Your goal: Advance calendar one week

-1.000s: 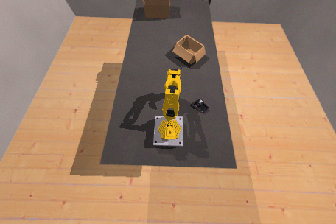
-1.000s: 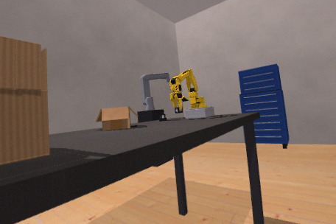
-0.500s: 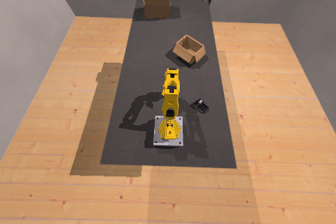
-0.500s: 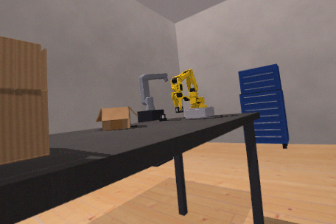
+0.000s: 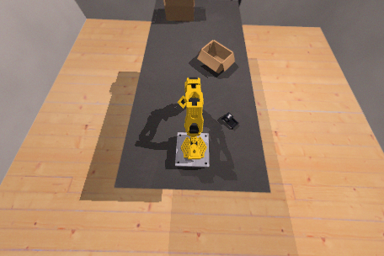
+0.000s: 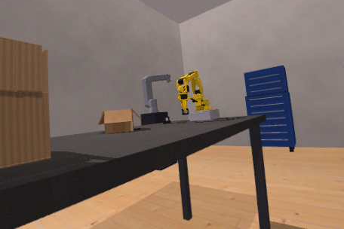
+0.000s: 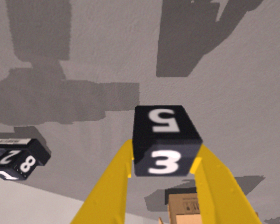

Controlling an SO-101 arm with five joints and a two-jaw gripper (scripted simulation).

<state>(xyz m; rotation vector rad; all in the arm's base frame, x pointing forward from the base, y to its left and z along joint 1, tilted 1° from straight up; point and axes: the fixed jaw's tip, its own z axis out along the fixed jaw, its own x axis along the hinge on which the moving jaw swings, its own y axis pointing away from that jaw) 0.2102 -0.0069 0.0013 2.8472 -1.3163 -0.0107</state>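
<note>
My gripper [image 6: 185, 111] [image 7: 164, 165] is shut on a black cube [image 7: 167, 135], held above the table in front of the base. The cube shows a white 5, upside down in the wrist view, and a 3 on the face below it. The calendar tray [image 5: 233, 125] [image 7: 38, 150] stands to the right of the arm in the top view, at the left edge of the wrist view. A second black cube [image 7: 15, 162] is in it, with a 2, an 8 and a partly seen 1 on its faces. The month's name is not readable.
An open cardboard box [image 5: 220, 66] [image 6: 118, 126] [image 7: 178, 202] stands farther out on the table [image 5: 168, 65]. A tall cardboard box [image 5: 179, 7] [image 6: 23, 122] stands at the far end. A grey arm [image 6: 147, 92] and a blue cabinet [image 6: 269, 118] are in the background.
</note>
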